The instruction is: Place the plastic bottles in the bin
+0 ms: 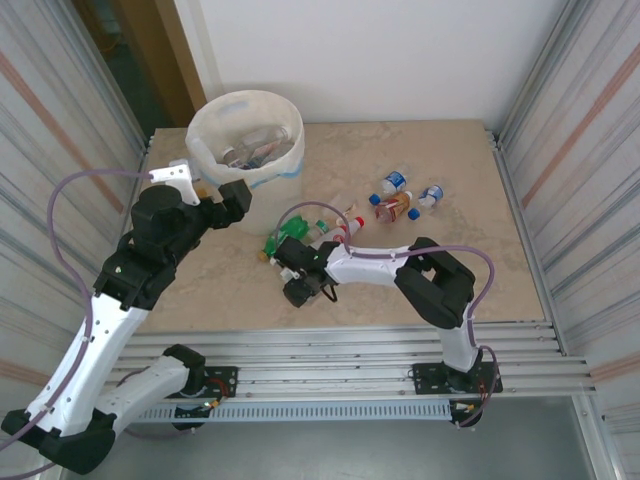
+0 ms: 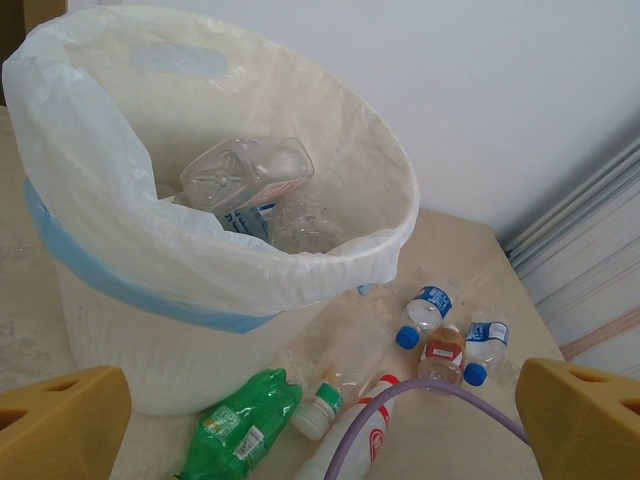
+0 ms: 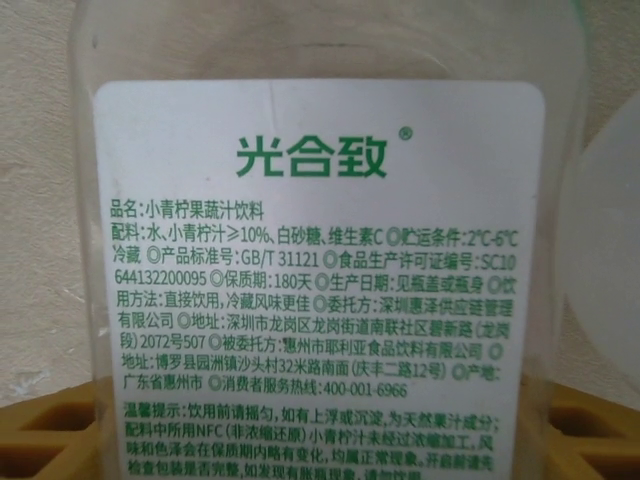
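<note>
A few bottles [image 2: 245, 175] are in the bin [image 2: 90, 270]; several more wait in the middle of the desk [image 1: 450, 160]. The left jaws are spread wide. The right jaws are around a clear bottle [image 3: 320, 250]; I cannot tell if they pinch it.

The bag-lined cream bin [image 2: 140, 345] (blue band) stands upright, holding clear bottles [image 2: 245, 172]. More lie beside it, among them a green bottle [image 2: 240, 418].

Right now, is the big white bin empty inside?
No, the left wrist view shows clear bottles lying inside the bag-lined bin.
</note>
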